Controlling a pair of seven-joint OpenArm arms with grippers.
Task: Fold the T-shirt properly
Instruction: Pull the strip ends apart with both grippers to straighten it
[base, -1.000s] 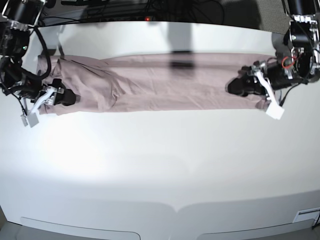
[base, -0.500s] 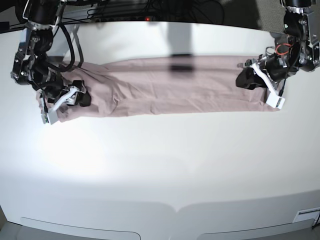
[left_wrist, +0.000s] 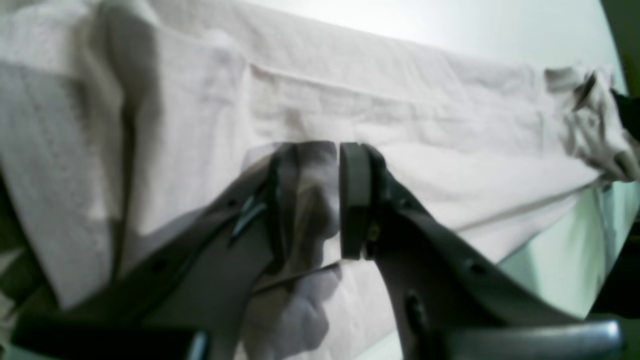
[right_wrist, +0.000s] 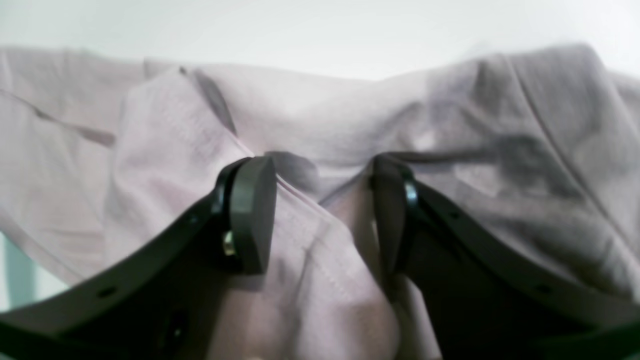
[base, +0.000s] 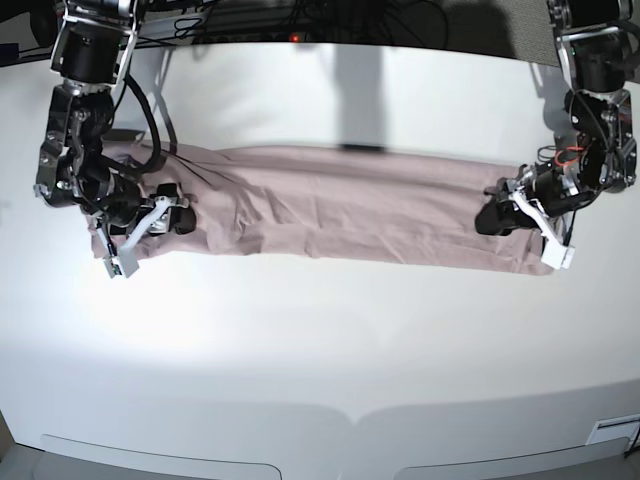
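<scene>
- Since earlier frame: both arms moved toward the near table edge w/ the T-shirt (base: 350, 205); the long band now sags lower across the table (base: 320, 340), ends pulled up.
- Left gripper (left_wrist: 320, 200), on base view's right (base: 497, 218): jaws nearly together, clamped on a bunched fold at that end.
- Right gripper (right_wrist: 320, 215), on base view's left (base: 172, 215): jaws wider apart, cloth bunched between the pads, grasping the shirt's other end.
- Shirt stretched between both grippers, mid part resting on table.

The T-shirt (base: 330, 215) lies across the table (base: 320, 340), one arm at each end.
</scene>
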